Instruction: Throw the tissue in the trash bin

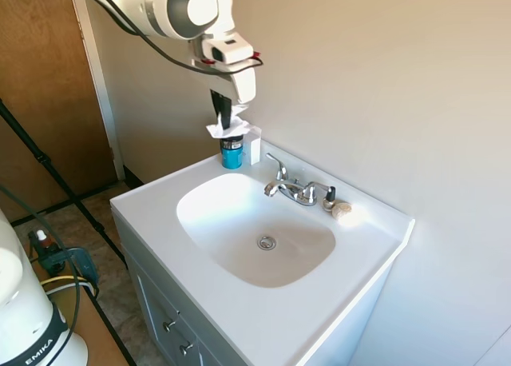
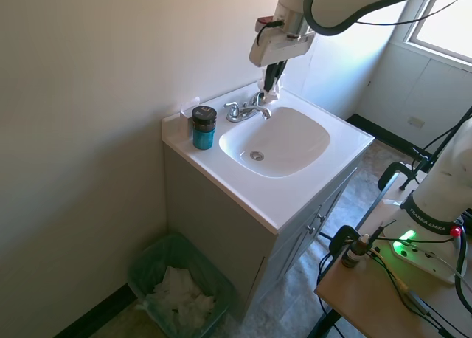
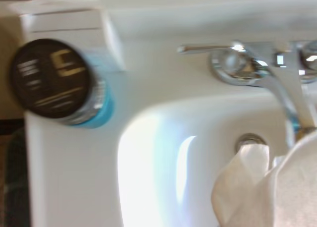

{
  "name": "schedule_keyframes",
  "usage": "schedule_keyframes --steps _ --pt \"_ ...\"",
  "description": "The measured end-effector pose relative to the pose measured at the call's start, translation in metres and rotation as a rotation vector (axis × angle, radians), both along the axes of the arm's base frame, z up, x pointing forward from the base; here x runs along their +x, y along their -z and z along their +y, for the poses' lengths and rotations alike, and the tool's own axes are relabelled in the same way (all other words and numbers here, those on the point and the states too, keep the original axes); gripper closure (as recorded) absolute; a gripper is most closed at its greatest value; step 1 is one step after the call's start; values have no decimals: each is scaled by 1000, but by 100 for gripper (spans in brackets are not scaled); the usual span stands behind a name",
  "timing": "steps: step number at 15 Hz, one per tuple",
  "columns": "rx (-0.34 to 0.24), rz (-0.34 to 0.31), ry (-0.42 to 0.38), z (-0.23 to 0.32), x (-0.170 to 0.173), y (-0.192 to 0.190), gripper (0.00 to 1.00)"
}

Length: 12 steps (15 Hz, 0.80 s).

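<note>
Now the gripper [image 1: 227, 120] is pinching the tissue [image 1: 226, 129] above the sink basin. It should be carrying it clear of the jar [image 2: 203, 127] toward the bin [image 2: 179, 290].

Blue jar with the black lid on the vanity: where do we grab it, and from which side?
Probably from above, closing across the black lid of the jar. It stands upright and round, with the lid facing up. The wall and the white card crowd its back, so a side approach looks tighter.
</note>
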<state>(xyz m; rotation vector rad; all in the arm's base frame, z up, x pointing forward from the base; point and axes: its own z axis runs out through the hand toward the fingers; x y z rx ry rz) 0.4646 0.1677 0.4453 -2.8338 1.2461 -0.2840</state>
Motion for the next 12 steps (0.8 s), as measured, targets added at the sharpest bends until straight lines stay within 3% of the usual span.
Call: schedule_keyframes --steps 4,12 --pt "-53 1 -84 108 -2 24 100" --pt "-109 152 -194 212 21 108 100"
